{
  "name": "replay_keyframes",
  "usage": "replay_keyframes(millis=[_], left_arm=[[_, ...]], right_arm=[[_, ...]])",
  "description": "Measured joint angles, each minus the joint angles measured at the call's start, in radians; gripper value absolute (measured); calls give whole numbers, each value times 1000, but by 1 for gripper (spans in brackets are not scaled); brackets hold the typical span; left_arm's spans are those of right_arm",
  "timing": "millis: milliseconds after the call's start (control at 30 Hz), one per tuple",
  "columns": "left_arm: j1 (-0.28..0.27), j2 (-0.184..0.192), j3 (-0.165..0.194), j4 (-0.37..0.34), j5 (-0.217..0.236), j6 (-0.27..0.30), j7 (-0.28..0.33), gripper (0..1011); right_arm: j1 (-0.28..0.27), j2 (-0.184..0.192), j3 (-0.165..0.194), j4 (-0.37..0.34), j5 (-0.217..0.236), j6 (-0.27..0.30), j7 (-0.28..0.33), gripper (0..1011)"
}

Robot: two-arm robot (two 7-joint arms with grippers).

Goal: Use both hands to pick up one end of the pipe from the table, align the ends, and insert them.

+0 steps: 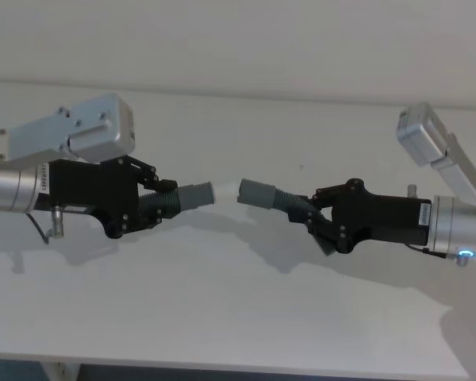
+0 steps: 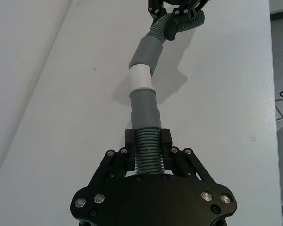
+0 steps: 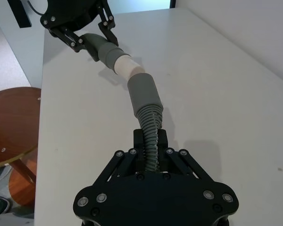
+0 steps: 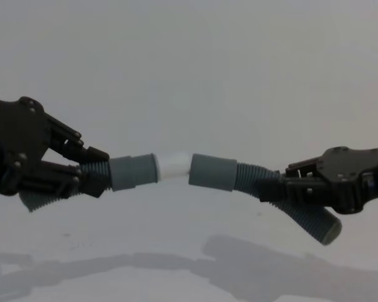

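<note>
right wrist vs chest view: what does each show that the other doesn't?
Right wrist alone: a round wooden stool beside the table, and the right pipe piece's cuff seen along its length.

Chest alone: the side profile, with the right piece's free end hanging below the right gripper.

Both: each gripper clamps a ribbed section, left gripper included, and the white tip meets the right cuff mouth, not pushed home.

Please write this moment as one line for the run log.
left hand: shut on left pipe | right hand: shut on right pipe | both above table | white tip at right cuff, not inserted
</note>
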Motion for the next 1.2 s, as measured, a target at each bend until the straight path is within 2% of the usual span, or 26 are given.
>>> replay_keyframes(millis=[600,1200], left_arm=[[-8,-4,14,-8,6,16,6,305],[17,-2,-11,-28,23,38,60,305]], right_arm=[[0,14,-1,-15,27,-23,11,156],[3,29,-14,-21,32,-39,7,156]])
